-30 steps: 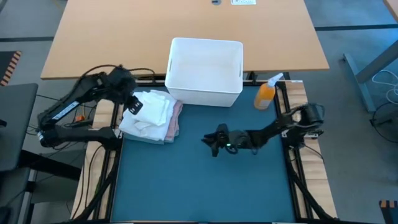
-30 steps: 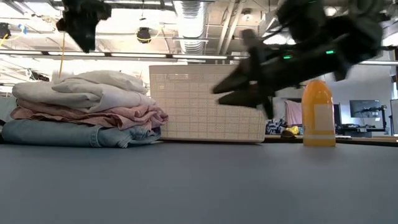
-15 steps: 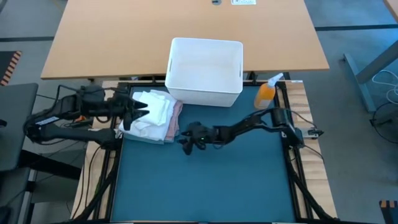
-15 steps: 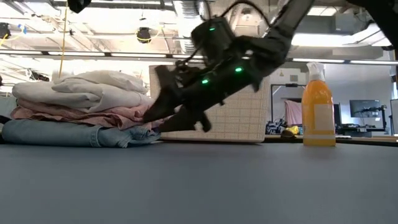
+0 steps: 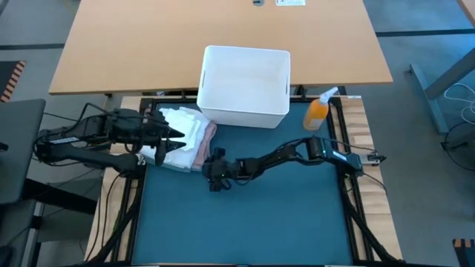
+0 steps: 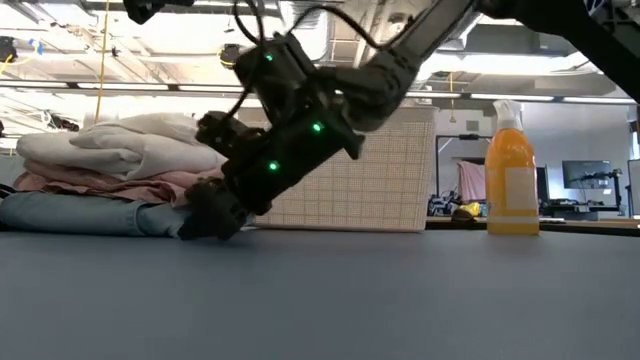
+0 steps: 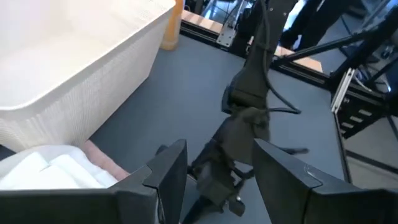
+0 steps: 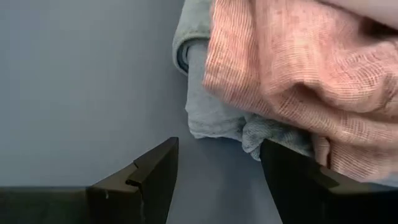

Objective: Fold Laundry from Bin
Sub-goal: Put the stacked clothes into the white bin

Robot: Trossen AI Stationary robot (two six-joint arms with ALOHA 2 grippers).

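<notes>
Folded laundry stack [image 5: 184,139] sits on teal mat [image 5: 282,215] at about 10 o'clock from mat centre, white cloth on top, pink shirt [image 8: 292,74] under it, jeans [image 6: 80,213] at bottom. White bin [image 5: 245,85] at 12 o'clock, touching the stack's corner. Right gripper [image 5: 211,172] low at stack's 4 o'clock edge, fingers spread, empty. Left gripper [image 5: 168,138] over stack top, fingers apart, holding nothing. Orange bottle [image 5: 318,111] at 2 o'clock.
</notes>
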